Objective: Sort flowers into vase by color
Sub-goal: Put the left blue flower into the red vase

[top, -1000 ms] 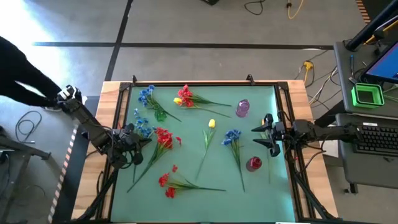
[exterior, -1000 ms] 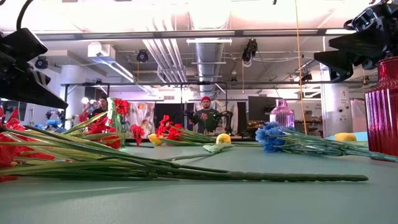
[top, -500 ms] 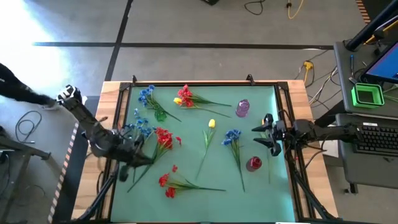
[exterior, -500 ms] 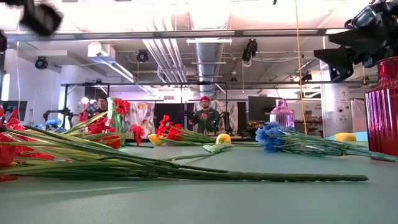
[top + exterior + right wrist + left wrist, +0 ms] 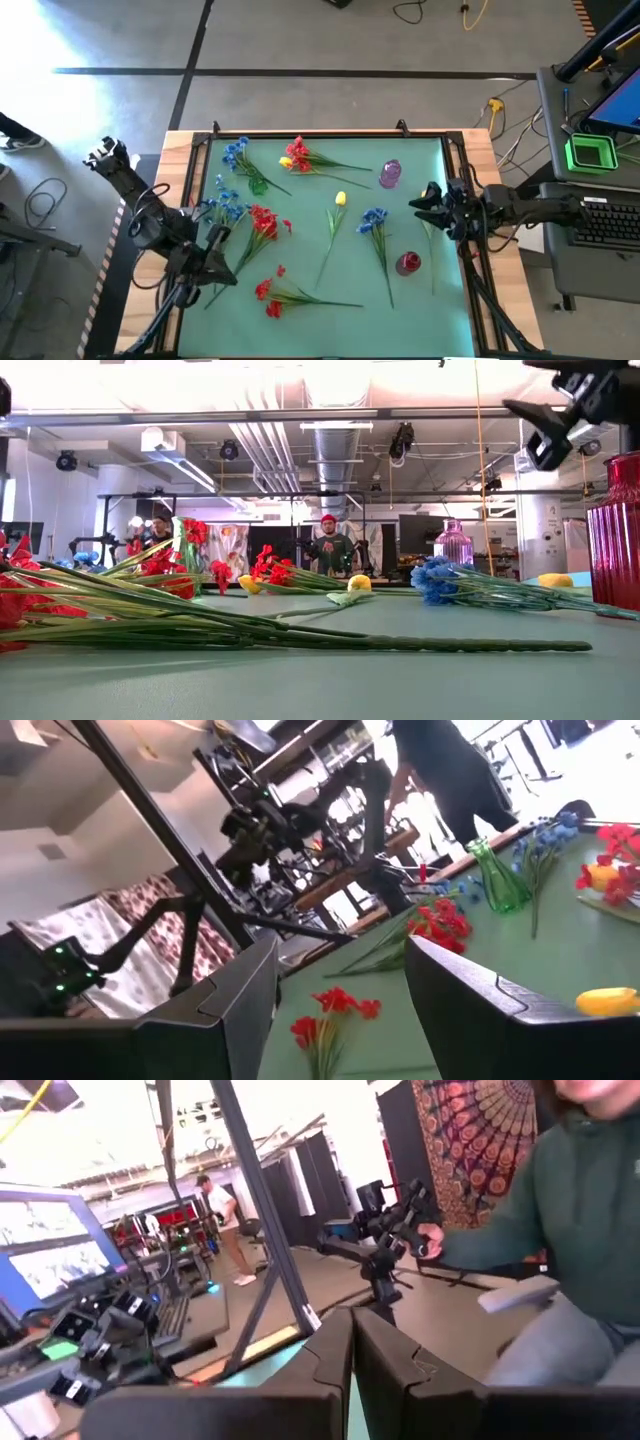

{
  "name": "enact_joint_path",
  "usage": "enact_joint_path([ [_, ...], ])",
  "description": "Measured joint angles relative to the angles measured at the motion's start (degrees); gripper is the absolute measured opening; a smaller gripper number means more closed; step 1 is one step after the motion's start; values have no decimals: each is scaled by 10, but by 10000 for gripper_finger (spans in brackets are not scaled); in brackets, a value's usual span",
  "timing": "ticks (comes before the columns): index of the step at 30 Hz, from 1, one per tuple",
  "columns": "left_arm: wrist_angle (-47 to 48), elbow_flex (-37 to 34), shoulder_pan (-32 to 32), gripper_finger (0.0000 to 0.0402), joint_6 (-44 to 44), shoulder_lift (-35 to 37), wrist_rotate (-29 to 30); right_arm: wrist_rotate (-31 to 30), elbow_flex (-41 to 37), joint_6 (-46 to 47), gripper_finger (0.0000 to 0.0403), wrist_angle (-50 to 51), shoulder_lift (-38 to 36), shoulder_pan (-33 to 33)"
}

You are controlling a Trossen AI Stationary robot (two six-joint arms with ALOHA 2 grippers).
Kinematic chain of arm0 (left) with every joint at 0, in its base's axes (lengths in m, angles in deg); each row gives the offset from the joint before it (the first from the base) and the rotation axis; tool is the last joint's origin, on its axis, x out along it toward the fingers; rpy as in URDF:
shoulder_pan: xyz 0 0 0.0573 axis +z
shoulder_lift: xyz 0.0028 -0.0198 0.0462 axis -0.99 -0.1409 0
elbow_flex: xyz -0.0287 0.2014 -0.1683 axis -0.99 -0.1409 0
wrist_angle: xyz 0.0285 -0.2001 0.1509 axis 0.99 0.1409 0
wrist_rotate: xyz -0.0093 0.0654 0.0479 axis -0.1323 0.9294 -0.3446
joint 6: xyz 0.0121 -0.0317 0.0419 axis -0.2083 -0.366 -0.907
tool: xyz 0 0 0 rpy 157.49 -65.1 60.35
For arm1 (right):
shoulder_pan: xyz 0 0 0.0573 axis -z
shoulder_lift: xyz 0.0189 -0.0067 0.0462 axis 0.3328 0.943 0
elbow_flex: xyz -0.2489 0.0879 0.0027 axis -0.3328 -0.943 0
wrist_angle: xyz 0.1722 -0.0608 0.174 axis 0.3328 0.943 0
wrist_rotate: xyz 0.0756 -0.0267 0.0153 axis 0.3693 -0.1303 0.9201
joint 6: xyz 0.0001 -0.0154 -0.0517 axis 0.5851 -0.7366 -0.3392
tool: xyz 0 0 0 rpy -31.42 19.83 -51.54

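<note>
From above, we see our left pincer (image 5: 218, 268) at the left edge of the green mat (image 5: 420, 150), pinched tight with nothing in it. A red flower (image 5: 262, 222) lies just in front of it, its stem running down toward the pincer. Another red flower (image 5: 268, 291) is close on its other side. Our right pincer (image 5: 419, 201) hangs at the right edge, fingers apart and empty. The blue flower (image 5: 374, 220) is just ahead of it, and the red vase (image 5: 407, 263) sits near its side. The pink vase (image 5: 389, 173) is on its other side, and the green vase (image 5: 258, 184) is far across, nearer the left pincer.

From table height, we see the right pincer (image 5: 560, 420) up in the air, to the left of the red vase (image 5: 614, 530). Long green stems (image 5: 300, 630) lie flat on the mat, with the blue flower (image 5: 433, 578) and a yellow flower (image 5: 359, 583) farther back.

The left wrist view shows our two left fingers (image 5: 325, 1365) pressed together. Only the room and a person's sleeve (image 5: 500, 1230) lie past them, so this pincer is not aimed at a flower yet.

The right wrist view shows the right fingers (image 5: 455, 990) wide apart, with red flowers (image 5: 335, 1003) on the mat between and beyond them.

To do this well, we think we should pick one flower, come down over the thin stem, not the bloom, and close gently. The left pincer must open first. Then we match red with the red vase.
</note>
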Motion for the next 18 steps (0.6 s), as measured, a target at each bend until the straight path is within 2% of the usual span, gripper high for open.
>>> enact_joint_path([
  [3, 11, 49, 0, 0, 47, -30, 0, -12, 37, 6, 210, 5, 49, 0],
  [5, 52, 83, 6, 0, 105, -47, 1, -35, 64, 14, 210, 27, 88, 0],
  [11, 312, 174, 38, 0, 373, -90, 57, -82, 169, 58, 210, 172, 204, 0],
  [14, 366, 184, 47, 0, 399, -113, 85, -99, 219, 79, 210, 242, 250, 0],
  [18, 364, 174, 54, 0, 404, -138, 89, -111, 269, 101, 210, 293, 301, 0],
])
